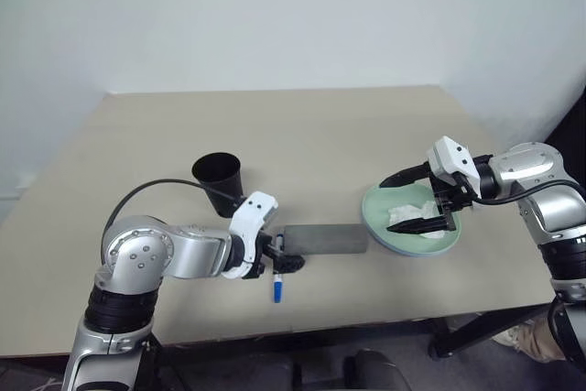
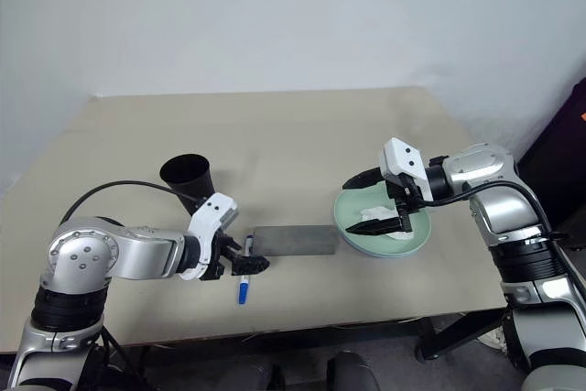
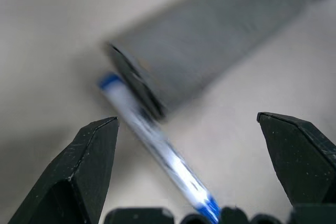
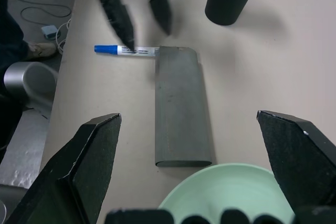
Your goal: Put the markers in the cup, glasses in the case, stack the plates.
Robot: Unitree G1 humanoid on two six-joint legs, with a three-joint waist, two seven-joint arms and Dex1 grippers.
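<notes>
The left gripper [image 2: 240,263] is hanging with its fingers spread wide and nothing between them, just above a blue-capped marker [image 4: 126,50] that is lying flat on the table [image 1: 110,180]. The cup [image 1: 219,181] is standing upright just behind this gripper. Immediately to its right, the grey case [image 1: 325,239] is lying closed, one end touching the marker's end. Farther right, the mint plate [image 2: 417,240] is sitting just past the case's other end, with crumpled white tissue [image 1: 417,217] lying in it. The right gripper [image 2: 371,200] is hovering over that plate, pointing toward the case, jaws spread wide and holding nothing.
</notes>
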